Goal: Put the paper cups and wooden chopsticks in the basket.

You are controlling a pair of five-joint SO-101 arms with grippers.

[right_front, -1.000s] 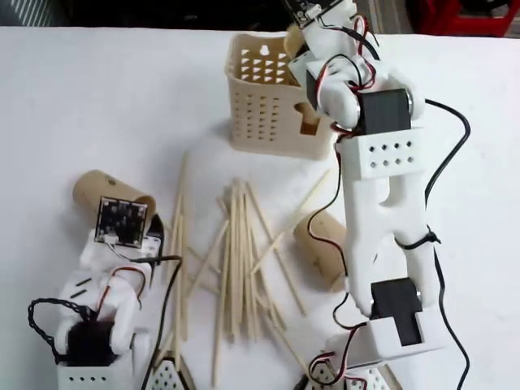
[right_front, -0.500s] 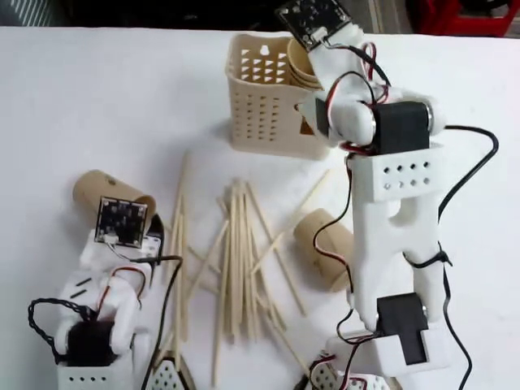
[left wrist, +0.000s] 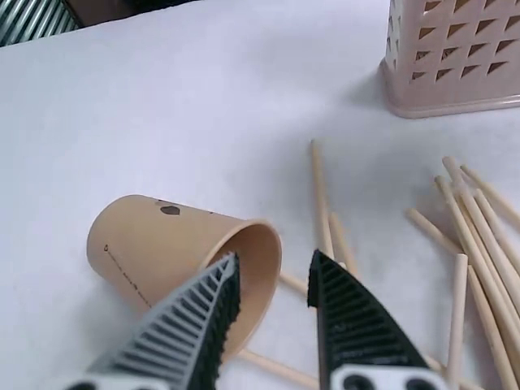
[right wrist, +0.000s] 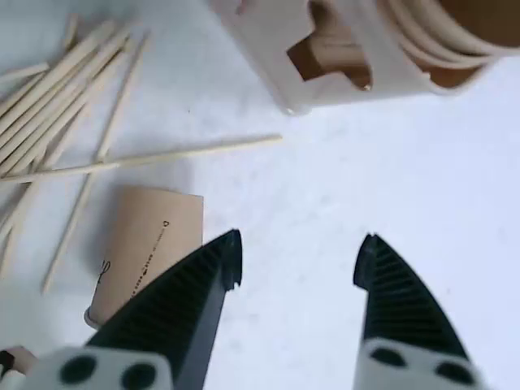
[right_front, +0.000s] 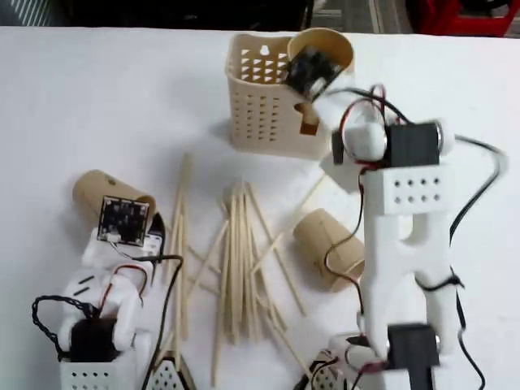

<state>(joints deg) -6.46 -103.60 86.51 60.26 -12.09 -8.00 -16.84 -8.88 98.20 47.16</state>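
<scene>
Cream plastic forms the basket (right_front: 264, 101), which stands at the far side of the white table (right_front: 97, 89). The nested cups (right_front: 327, 42) of brown paper are seen inside it, at the corner nearest the right arm. Two more paper cups are lying on their sides on the table. The cup by the left arm (right_front: 104, 188) has its mouth turned toward the wooden chopsticks (right_front: 236, 260), and the cup by the right arm (right_front: 327, 248) rests just beside that arm. Between these two cups the chopsticks are scattered in a loose heap. The left gripper (left wrist: 272, 272) is held with its fingers apart and nothing between them, close over the rim of the lying cup near it; whether the rim is touched cannot be told. The right gripper (right wrist: 301, 244) is spread wide as well and carries nothing. It is placed above bare table between the basket and the other lying cup, where a single chopstick (right wrist: 162, 157) reaches out of the heap.
</scene>
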